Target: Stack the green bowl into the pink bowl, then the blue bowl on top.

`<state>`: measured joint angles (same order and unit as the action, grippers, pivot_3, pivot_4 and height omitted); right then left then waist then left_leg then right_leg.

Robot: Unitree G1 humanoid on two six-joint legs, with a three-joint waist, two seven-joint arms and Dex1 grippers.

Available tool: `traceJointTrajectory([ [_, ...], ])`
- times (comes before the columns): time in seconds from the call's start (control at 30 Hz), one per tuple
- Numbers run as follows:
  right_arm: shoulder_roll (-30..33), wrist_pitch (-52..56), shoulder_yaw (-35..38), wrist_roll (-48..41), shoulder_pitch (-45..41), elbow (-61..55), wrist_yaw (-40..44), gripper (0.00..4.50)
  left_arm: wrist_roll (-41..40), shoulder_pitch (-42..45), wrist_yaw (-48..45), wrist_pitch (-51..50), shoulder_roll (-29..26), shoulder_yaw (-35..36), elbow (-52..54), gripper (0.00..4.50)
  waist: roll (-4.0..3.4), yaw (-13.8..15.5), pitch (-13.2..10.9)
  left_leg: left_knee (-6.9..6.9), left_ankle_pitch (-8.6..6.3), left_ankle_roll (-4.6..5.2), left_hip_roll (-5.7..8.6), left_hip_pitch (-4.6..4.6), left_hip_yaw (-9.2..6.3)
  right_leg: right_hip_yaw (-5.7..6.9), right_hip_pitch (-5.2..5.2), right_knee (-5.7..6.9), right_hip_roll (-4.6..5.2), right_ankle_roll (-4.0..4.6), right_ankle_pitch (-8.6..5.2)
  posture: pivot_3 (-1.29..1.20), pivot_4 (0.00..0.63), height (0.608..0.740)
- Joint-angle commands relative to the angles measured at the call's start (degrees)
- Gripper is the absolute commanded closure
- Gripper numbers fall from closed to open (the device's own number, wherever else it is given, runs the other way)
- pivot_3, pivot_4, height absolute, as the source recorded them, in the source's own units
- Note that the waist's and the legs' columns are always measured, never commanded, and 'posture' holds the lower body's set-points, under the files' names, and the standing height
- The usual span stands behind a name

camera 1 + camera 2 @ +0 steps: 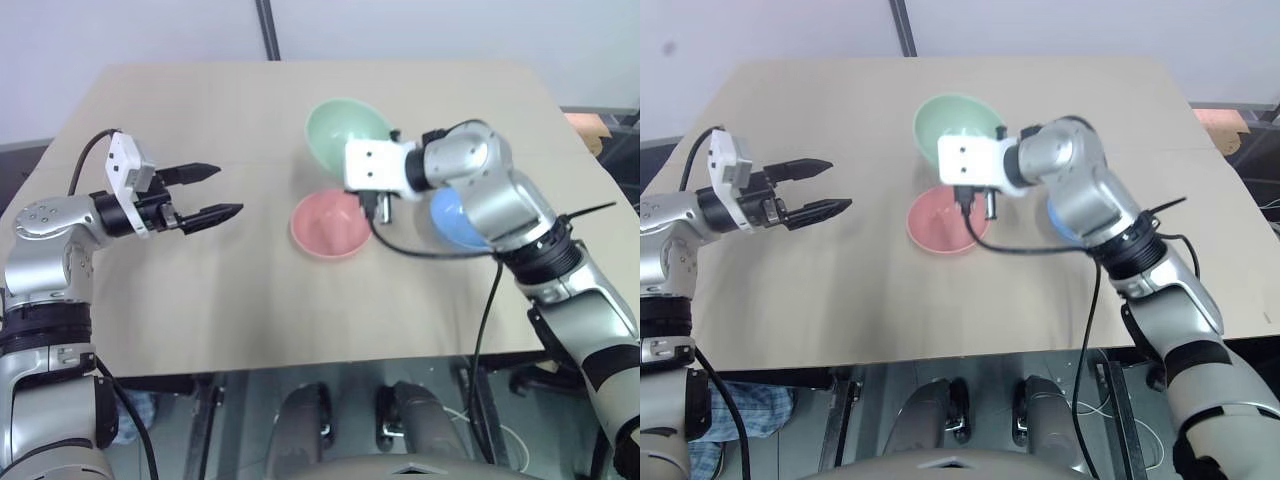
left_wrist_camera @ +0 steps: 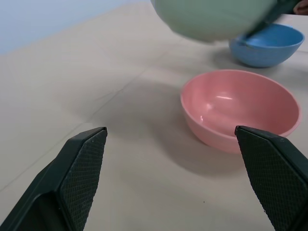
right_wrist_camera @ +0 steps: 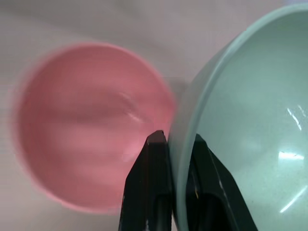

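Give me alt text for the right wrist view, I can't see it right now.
The right gripper is shut on the rim of the green bowl, one black finger inside the rim and one outside. Beyond it sits the empty pink bowl, upright on the tan table.

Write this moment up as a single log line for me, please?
right gripper: shut on green bowl rim, lifted | pink bowl: empty on table | blue bowl: on table | left gripper: open, empty
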<state>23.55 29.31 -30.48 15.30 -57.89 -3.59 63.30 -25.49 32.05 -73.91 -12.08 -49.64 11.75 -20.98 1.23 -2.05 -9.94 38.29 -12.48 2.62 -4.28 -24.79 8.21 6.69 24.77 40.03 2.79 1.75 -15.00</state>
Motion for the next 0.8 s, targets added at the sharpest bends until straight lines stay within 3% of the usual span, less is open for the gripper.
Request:
traceJointTrajectory([
  [0.03, -0.6, 3.7, -1.7, 1.9, 0.9, -5.4, -0.8, 4.45, 0.1, 1.6, -0.3, 0.2, -0.2, 0.0, 0.6, 0.0, 0.0, 0.0, 0.0, 0.01, 0.0, 0.0, 0.0, 0.0, 0.0, 0.0, 0.0, 0.01, 0.0, 0.0, 0.0, 0.0, 0.15, 0.74],
  [0.2, -0.7, 5.5, -3.5, 3.5, 1.5, -7.5, -1.4, 4.45, 0.5, 2.4, -0.8, 0.5, 0.2, -0.6, -0.4, 0.0, 0.0, 0.0, 0.0, 0.01, 0.0, 0.0, 0.01, -0.01, 0.0, 0.01, 0.0, 0.0, -0.01, 0.0, 0.0, 0.0, 0.15, 0.74],
  [0.23, -0.6, 6.0, -3.6, 3.5, 1.6, -8.3, -1.1, 3.62, 0.5, 2.6, -0.9, 0.6, 0.3, -0.7, -0.6, 0.0, 0.0, 0.0, 0.0, 0.01, 0.0, 0.0, 0.01, -0.01, -0.01, 0.01, 0.0, 0.0, -0.01, 0.0, 0.0, 0.0, 0.15, 0.74],
  [0.27, -0.6, 6.4, -3.6, 3.4, 1.6, -8.6, -1.0, 3.39, 0.6, 2.7, -0.9, 0.7, 0.3, -0.7, -0.8, 0.0, 0.0, 0.0, 0.0, 0.01, 0.0, 0.0, 0.01, 0.0, -0.01, 0.01, 0.0, 0.0, -0.01, 0.0, 0.0, 0.0, 0.15, 0.74],
  [0.37, -1.1, 7.9, -2.5, 3.6, 0.8, -8.5, -2.5, 1.92, 0.8, 2.9, -1.2, 0.7, 0.6, -0.9, -1.0, 0.0, 0.01, 0.0, 0.0, 0.01, 0.0, 0.0, 0.01, 0.0, -0.01, 0.01, 0.0, -0.01, -0.02, -0.01, 0.0, 0.0, 0.15, 0.74],
  [0.4, -1.1, 8.8, -1.7, 3.3, 0.4, -8.7, -2.6, 1.62, 0.8, 2.8, -1.4, 0.7, 0.6, -0.9, -0.8, 0.0, 0.01, 0.0, 0.0, 0.01, 0.0, 0.0, 0.01, 0.0, -0.01, 0.01, 0.0, 0.0, -0.02, -0.01, 0.0, 0.0, 0.15, 0.74],
  [0.63, 3.1, 21.0, 8.7, -1.3, -2.0, -13.9, -1.8, 1.62, 0.4, 2.1, -3.4, 1.0, 0.7, -1.1, 0.1, 0.0, 0.01, 0.1, 0.0, 0.01, 0.0, 0.0, 0.01, -0.01, -0.04, 0.04, -0.01, -0.02, -0.01, -0.01, 0.0, 0.0, 0.15, 0.74],
  [0.8, 12.8, 30.5, 15.7, -4.5, 2.8, -20.1, -1.4, 1.62, -0.4, 2.0, -6.7, 0.8, 0.3, -1.2, 1.1, 0.0, 0.04, 0.7, 0.0, 0.0, -0.01, 0.01, 0.04, -0.05, -0.07, 0.08, -0.02, -0.09, 0.02, 0.0, 0.0, 0.0, 0.15, 0.74],
])
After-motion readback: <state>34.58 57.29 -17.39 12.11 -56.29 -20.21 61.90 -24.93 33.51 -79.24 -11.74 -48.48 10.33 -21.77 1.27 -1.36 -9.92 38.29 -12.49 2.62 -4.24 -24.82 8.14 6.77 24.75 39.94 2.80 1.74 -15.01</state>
